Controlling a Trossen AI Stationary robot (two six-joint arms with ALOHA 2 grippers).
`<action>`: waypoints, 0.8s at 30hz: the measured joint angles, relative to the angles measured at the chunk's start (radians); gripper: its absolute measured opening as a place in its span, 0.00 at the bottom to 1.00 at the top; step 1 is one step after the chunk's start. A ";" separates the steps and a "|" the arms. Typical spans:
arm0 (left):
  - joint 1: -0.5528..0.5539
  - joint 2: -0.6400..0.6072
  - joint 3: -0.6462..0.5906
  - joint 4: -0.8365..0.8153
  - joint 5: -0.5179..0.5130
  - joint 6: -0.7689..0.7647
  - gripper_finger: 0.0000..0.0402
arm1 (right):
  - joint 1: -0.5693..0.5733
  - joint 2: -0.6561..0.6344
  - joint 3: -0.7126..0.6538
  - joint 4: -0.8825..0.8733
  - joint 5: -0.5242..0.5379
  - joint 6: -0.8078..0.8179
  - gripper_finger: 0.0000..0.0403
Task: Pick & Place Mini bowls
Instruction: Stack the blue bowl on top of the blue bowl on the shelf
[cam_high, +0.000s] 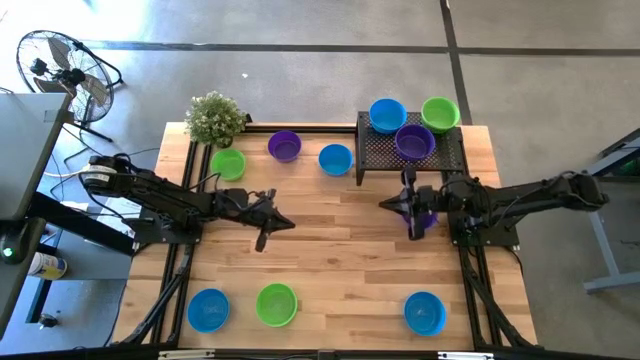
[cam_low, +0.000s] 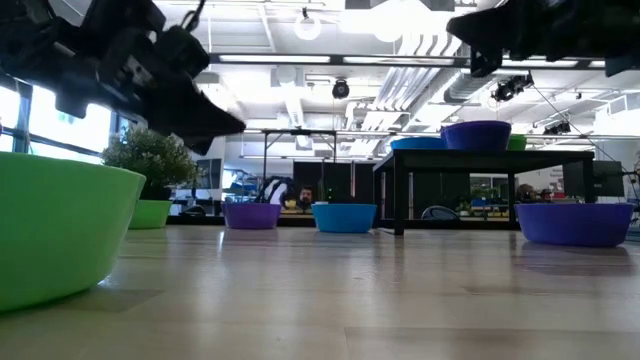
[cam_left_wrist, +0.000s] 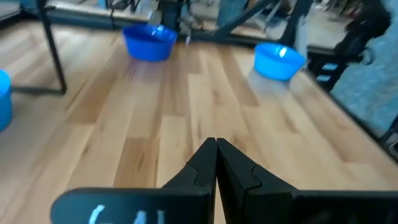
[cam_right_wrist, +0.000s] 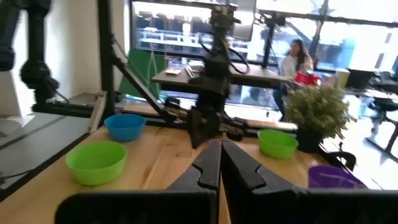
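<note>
The left claw (cam_high: 283, 222) is held above the bare wood of the table (cam_high: 340, 260), left of centre, with its fingers (cam_left_wrist: 205, 163) pressed together and nothing between them; the right claw (cam_high: 388, 204) is held right of centre, pointed toward the left one, its fingers (cam_right_wrist: 208, 163) likewise pressed together and empty; the two claws are kept apart.

The mini bowls are distributed as follows; three are carried on the black mesh stand (cam_high: 385, 152) at the far right: a blue bowl (cam_high: 387, 115), a green bowl (cam_high: 440, 113) and a purple bowl (cam_high: 415, 141); three are placed on the table along the far edge, left of the stand: a second green bowl (cam_high: 228, 163), a second purple bowl (cam_high: 285, 146) and a second blue bowl (cam_high: 335, 159); three are placed along the near edge: a blue bowl at near left (cam_high: 208, 309), a green bowl beside it (cam_high: 277, 304) and a blue bowl at near right (cam_high: 424, 312); one further purple bowl (cam_high: 426, 217) is partly hidden under the right arm, just near of the stand.

A potted plant (cam_high: 214, 118) is located at the far left corner, just beside the second green bowl; a fan (cam_high: 62, 68) is seen on the floor beyond the left side.
</note>
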 joint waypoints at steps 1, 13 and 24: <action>0.000 0.000 0.008 -0.032 -0.003 0.001 0.01 | 0.012 0.001 0.000 0.004 0.000 -0.005 0.00; 0.000 0.000 0.184 -0.425 0.018 0.014 0.01 | 0.144 0.001 0.000 0.003 0.110 -0.021 0.00; -0.127 0.000 0.330 -0.767 -0.146 -0.009 0.01 | 0.235 0.014 0.000 -0.009 0.291 -0.048 0.00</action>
